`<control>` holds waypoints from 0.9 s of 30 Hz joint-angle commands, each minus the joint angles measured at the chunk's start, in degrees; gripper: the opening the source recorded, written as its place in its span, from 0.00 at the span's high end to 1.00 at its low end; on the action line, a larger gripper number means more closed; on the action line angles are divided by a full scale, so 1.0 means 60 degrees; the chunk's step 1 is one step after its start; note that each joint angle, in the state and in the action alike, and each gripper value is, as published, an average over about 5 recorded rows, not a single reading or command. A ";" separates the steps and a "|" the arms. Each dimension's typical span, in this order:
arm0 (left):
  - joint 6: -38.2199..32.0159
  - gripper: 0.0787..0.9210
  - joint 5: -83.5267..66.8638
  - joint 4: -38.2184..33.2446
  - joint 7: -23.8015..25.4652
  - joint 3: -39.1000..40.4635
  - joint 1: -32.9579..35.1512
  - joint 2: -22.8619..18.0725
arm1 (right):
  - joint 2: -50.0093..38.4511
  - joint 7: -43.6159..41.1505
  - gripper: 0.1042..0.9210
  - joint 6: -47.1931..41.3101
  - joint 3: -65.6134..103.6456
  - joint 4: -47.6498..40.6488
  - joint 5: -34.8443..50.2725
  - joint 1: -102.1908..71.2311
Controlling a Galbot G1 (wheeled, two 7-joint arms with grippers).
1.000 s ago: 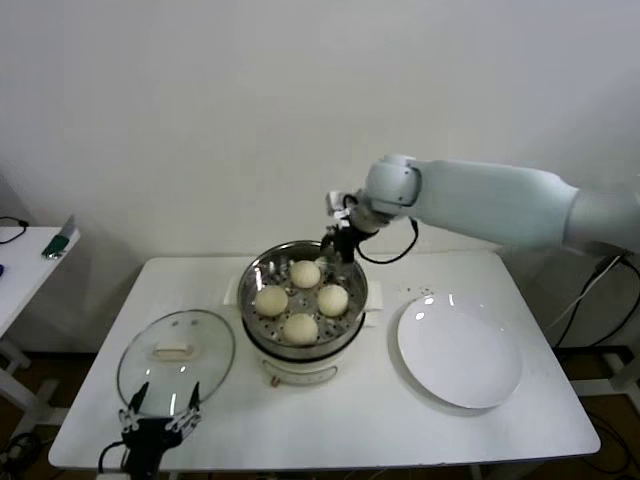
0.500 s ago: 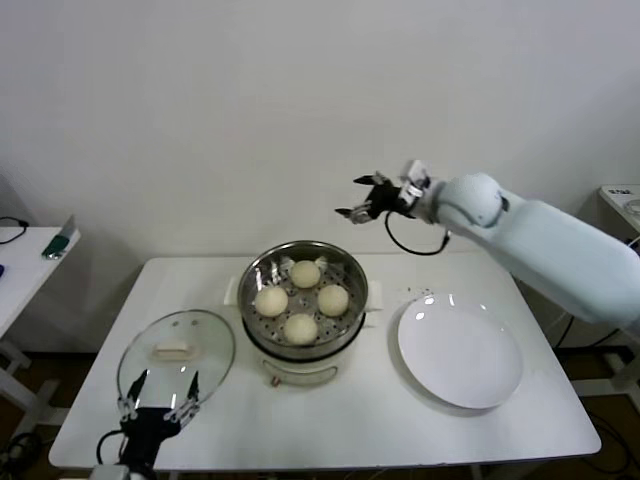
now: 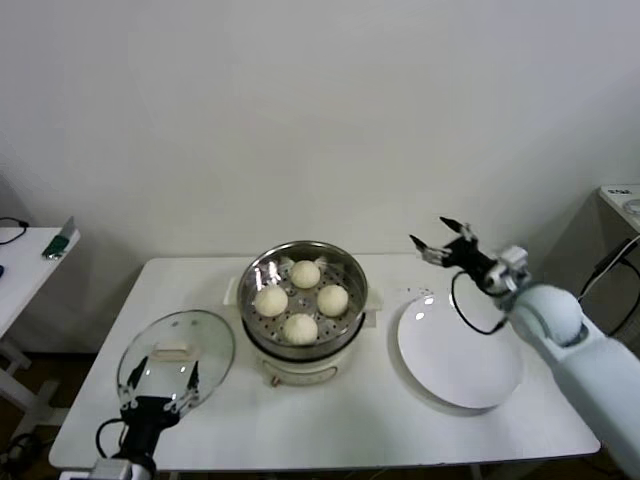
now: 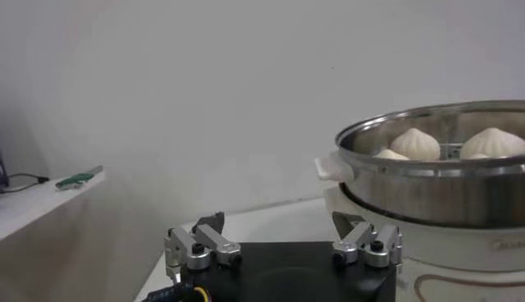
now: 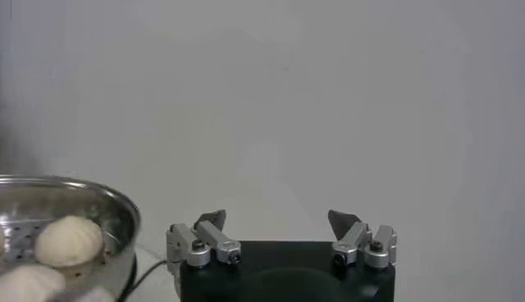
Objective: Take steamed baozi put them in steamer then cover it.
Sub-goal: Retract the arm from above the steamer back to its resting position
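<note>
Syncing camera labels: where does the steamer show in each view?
Head view: steamer at table centre, four baozi inside, uncovered.
Left wrist view: steamer near, filling one side, past the open left gripper.
Right wrist view: steamer cut off at the edge.
Shared landmark: its shiny steel rim.

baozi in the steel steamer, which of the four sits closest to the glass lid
The cream-white round bun on the robot's-left side of the shiny steel steamer basket; it lies nearest the clear glass lid, the other three farther off.
</note>
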 commanded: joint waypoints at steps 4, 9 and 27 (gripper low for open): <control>-0.1315 0.12 0.1313 0.0670 -0.0736 0.0010 -0.0073 0.0011 | 0.2897 -0.0461 0.12 0.4265 0.3663 0.0255 -0.1517 -0.6117; -0.1823 0.12 0.3578 0.0971 -0.2051 -0.0108 -0.0269 0.0166 | 0.3753 -0.0595 0.12 0.5623 0.3466 0.0015 -0.1787 -0.6318; -0.2681 0.12 1.3001 0.6442 -0.5031 -0.0175 -0.2667 0.0837 | 0.4616 -0.0353 0.12 0.5992 0.3288 -0.0088 -0.2230 -0.6807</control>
